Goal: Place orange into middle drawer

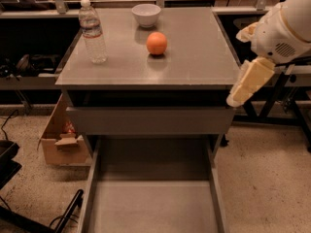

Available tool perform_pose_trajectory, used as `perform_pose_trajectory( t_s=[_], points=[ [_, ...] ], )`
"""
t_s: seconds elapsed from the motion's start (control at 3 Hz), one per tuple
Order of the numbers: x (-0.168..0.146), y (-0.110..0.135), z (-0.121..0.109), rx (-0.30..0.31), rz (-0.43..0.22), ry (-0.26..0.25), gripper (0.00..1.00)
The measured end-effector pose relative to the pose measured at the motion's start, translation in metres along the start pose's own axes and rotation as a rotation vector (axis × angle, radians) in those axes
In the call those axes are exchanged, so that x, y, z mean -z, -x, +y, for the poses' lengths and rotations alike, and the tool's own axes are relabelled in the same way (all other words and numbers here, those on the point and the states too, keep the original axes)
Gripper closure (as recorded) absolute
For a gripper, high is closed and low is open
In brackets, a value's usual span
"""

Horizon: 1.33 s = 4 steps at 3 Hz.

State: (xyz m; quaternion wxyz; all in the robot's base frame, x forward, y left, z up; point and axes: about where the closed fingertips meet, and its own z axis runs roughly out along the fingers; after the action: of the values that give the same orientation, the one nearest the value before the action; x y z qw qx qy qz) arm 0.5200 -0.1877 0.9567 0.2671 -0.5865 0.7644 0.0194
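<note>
Speckled floor, dark shelving behind, grey cabinet with a flat tabletop (194,57) in the middle. One orange (156,43) sits on the tabletop, far-centre, just near of one white bowl (146,14) and right of one upright clear water bottle (92,30). It touches neither.

One gripper (250,79) hangs off the right edge of the tabletop, by the near-right corner, angled down and left. The orange is well apart from it, to its left and farther back. Nothing is seen in the gripper; it is wide open.

Two drawers show. One is a plain grey front panel (150,120) just under the tabletop. Below it, the middle drawer (150,208) is pulled far out toward the near side, with nothing on its flat grey floor. One cardboard box (60,140) stands on the floor left of the cabinet.
</note>
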Motion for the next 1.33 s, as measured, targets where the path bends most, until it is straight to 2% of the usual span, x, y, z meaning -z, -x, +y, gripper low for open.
perform_pose_trajectory(
  t_s=[0.67, 1.0, 1.33],
  points=[
    [-0.086, 0.079, -0.071, -0.035, -0.327, -0.018, 0.00],
    [-0.111, 0.104, -0.089, -0.060, -0.402, -0.042, 0.00],
    [-0.114, 0.106, -0.093, -0.064, -0.410, -0.053, 0.00]
  ],
)
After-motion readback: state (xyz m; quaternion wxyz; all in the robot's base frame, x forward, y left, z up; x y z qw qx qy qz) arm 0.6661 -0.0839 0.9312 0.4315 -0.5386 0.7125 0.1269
